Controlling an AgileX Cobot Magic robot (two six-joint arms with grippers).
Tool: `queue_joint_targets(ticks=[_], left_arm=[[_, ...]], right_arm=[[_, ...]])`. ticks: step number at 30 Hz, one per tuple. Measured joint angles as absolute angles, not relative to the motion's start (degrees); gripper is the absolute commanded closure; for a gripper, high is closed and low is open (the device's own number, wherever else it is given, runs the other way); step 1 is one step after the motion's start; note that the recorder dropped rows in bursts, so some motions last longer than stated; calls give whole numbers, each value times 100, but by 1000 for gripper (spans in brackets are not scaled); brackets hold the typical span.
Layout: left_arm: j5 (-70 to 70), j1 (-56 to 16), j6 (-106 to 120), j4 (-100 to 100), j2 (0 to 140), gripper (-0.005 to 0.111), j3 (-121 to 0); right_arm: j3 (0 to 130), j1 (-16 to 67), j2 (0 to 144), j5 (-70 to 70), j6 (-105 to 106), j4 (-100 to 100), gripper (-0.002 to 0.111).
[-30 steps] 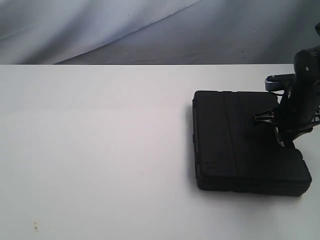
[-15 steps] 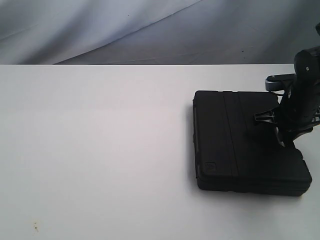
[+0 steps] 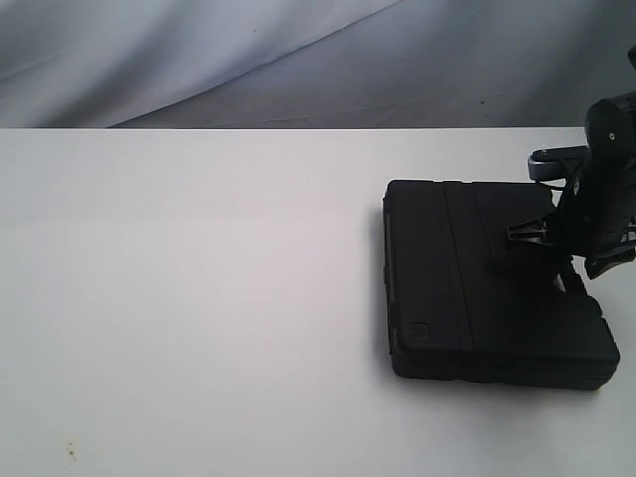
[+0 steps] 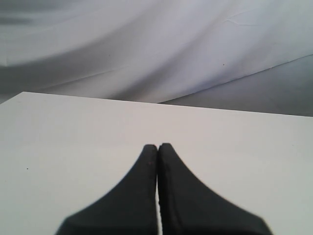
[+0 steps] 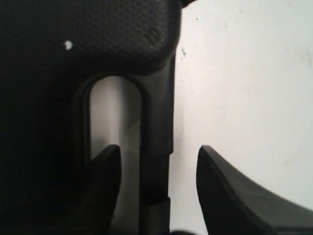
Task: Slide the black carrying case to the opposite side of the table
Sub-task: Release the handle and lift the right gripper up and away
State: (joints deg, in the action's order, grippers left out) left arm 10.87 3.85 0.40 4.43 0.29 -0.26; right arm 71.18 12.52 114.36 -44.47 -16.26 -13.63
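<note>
The black case lies flat on the right part of the white table. My right gripper hangs over the case's right edge. In the right wrist view this gripper is open and straddles the moulded handle bar: one finger sits over the slot cutout, the other over bare table. Whether the fingers touch the bar I cannot tell. My left gripper is shut and empty above bare table; it is out of the exterior view.
A grey cloth backdrop hangs behind the table's far edge. Bare white tabletop stretches to the left of the case. A small speck marks the table's near left corner.
The right gripper has opened wider at the case's edge. The case has stayed where it was.
</note>
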Motion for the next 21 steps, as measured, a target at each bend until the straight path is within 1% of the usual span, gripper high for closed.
queue_joint_targets(ticks=[8,18,21], left_arm=[[1087,385,40,443,29,106,-26],[1087,385,40,443,29,106,-26],[1087,385,40,443,29,106,-26]], right_arm=[[7118,1252,11376,-4436,-1626,-1363,62],[7109,1252,10775,-4268,-1639,-1363,62],[7109,1252,10615,-4279,-1639,-1363,66]])
